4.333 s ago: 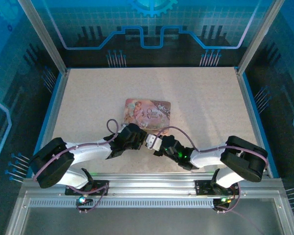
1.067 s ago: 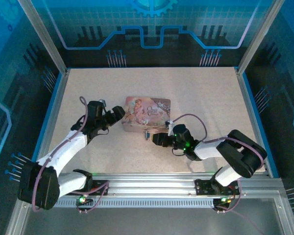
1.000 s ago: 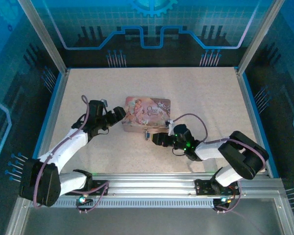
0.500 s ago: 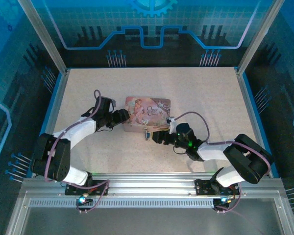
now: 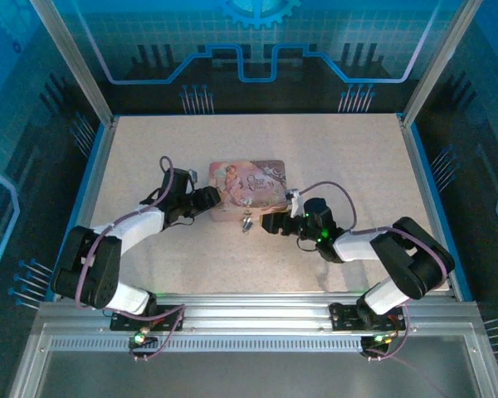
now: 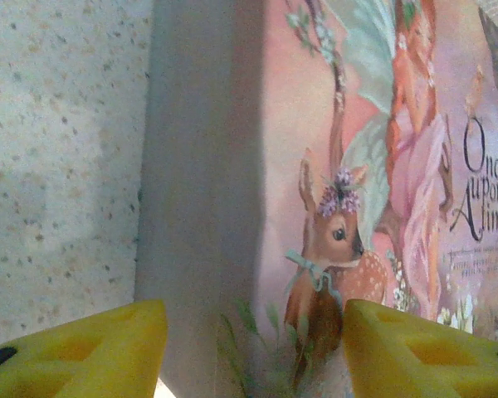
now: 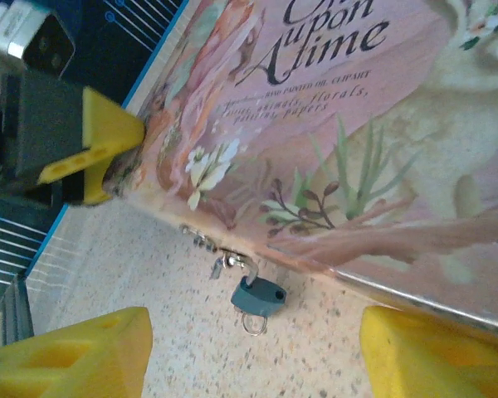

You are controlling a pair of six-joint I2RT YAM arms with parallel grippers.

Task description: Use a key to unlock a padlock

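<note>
- The tin (image 5: 251, 184) corner is straddled by the left end effector (image 5: 207, 199); whether it is clamped cannot be told.
- The right end effector (image 7: 253, 352) is released and empty; the padlock (image 7: 259, 296) should be approached squarely.

Counter (image 5: 349, 157): speckled beige, matt, fine-grained, stone-like.
Tin box (image 5: 253, 178): pink printed lid, smooth, soft satin sheen.
Padlock (image 7: 260, 296): blue-grey body, dull finish; shackle bright metal, glinting.
Left pincer (image 6: 255, 319), right pincer (image 7: 256, 323): yellow plastic fingers, matt, moulded recesses.
Arm links (image 5: 137, 224): white shell, smooth, slight gloss.
Near rail (image 5: 257, 319): brushed aluminium, pale sheen.
</note>
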